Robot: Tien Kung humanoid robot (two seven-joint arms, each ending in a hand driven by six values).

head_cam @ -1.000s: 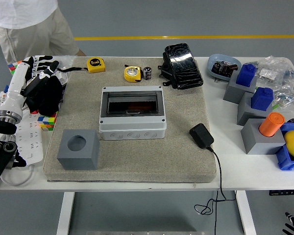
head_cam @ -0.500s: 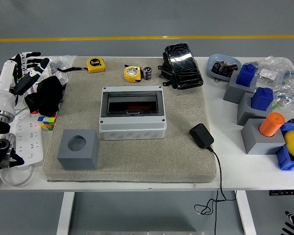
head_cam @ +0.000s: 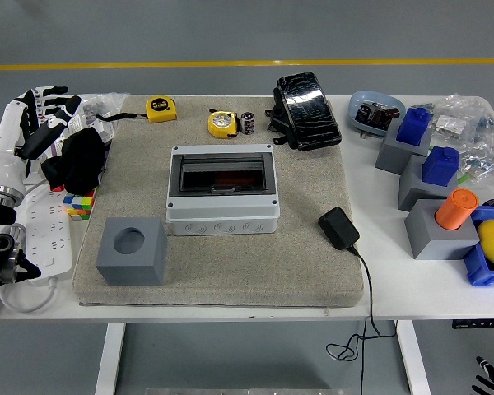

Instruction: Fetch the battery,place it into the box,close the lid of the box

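Note:
The battery (head_cam: 248, 123), a small black cylinder, stands at the far edge of the grey mat, right of a yellow tape measure (head_cam: 222, 123). The grey box (head_cam: 222, 216) sits mid-mat; its dark see-through lid (head_cam: 222, 175) lies flat over the top. My left hand (head_cam: 43, 109), white with open fingers, holds nothing at the table's far left edge, well left of the box and battery. A small part of my right hand (head_cam: 487, 374) shows at the bottom right corner, below the table.
A grey cube with a round hole (head_cam: 132, 251) stands on the mat's front left. A black adapter (head_cam: 338, 228) with its cable lies right of the box. A black pouch (head_cam: 306, 99) lies right of the battery. Blue and grey blocks (head_cam: 428, 177) crowd the right side.
The person at the far left corner has left the view. My left arm has drawn back a little to the left and has held still since.

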